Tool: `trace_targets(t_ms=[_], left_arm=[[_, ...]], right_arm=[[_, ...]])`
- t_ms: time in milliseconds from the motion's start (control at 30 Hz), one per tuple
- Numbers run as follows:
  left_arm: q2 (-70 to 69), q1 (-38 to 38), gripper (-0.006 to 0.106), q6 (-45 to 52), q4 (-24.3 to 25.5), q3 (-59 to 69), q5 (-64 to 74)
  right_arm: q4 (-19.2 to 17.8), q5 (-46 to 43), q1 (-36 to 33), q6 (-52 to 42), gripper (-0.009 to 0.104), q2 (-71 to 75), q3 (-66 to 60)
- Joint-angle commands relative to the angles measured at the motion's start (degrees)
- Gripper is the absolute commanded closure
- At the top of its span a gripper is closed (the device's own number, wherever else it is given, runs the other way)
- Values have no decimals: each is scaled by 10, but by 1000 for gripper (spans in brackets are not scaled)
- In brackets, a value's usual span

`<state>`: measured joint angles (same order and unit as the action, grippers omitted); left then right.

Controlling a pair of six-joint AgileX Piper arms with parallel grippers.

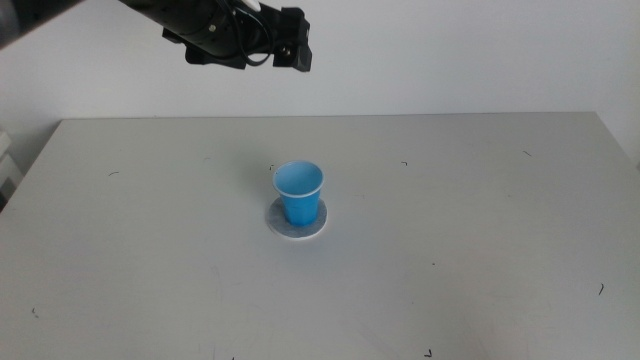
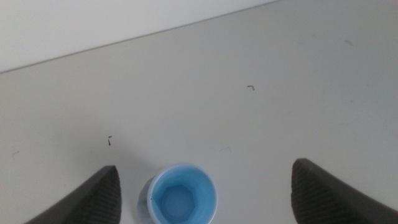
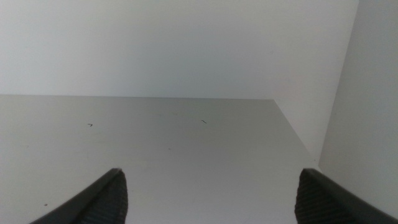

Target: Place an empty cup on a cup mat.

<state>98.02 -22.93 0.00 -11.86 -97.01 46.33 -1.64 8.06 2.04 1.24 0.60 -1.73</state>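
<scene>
The blue cup (image 1: 299, 192) stands upright on the round grey cup mat (image 1: 297, 221) near the middle of the table. It is empty; its light blue inside shows in the left wrist view (image 2: 178, 200). My left gripper (image 1: 290, 50) is high above the table, roughly over the cup, open and holding nothing. In its wrist view its jaws stand wide apart with the cup below and between them, not touching. My right gripper is out of the middle view; its wrist view shows its jaws wide apart over bare table.
The grey table (image 1: 480, 240) carries small dark marks. Its far edge meets a white wall. The right wrist view shows a table corner (image 3: 273, 101) and a wall beside it.
</scene>
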Motion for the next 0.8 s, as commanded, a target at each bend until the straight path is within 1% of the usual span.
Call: trace_targets(t_ms=[0, 167, 233, 333, 400, 467, 567, 767], left_arm=[[-55, 1, -5, 0, -18, -15, -23], [-123, 1, -5, 21, 24, -15, -1], [-158, 3, -5, 21, 50, -10, 0], [-220, 7, -5, 20, 86, 17, -5], [-270, 19, -5, 20, 98, 47, -10], [-313, 41, -5, 20, 102, 83, -20], [-377, 93, -5, 29, 103, 154, -44], [-499, 197, -5, 38, 100, 325, -109]], right_arm=[[-8, -43, 0, -3, 1, 15, 5], [-8, -43, 0, -3, 1, 15, 5], [-8, -43, 0, -3, 1, 15, 5], [-8, -43, 0, -3, 1, 15, 5], [-8, -43, 0, -3, 1, 15, 5], [-8, -43, 0, -3, 1, 15, 5], [-8, -43, 0, -3, 1, 15, 5], [-8, -43, 0, -3, 1, 15, 5]])
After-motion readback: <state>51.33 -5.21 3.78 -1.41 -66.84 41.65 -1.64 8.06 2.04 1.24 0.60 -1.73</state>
